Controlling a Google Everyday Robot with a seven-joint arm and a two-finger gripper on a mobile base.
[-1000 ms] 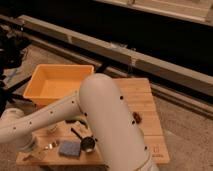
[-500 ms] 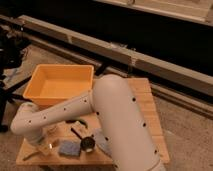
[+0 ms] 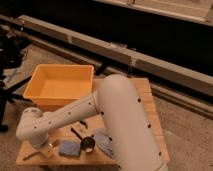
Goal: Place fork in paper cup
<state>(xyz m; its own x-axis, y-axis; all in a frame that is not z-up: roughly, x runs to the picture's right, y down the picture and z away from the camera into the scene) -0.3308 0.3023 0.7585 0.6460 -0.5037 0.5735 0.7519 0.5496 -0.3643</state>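
At table left-front corner: pincer low; fork lies approx L-R.

I work over a low wooden table made of pale slats, standing on a speckled, gravelly grey floor. Beyond the table a long pale rail runs slantwise across the room from upper left down to the right. Behind it lies a wide dark band, almost black, and a second pale ledge crosses the top. To my left is a black stand, partly in shadow. The light is dim and warm.
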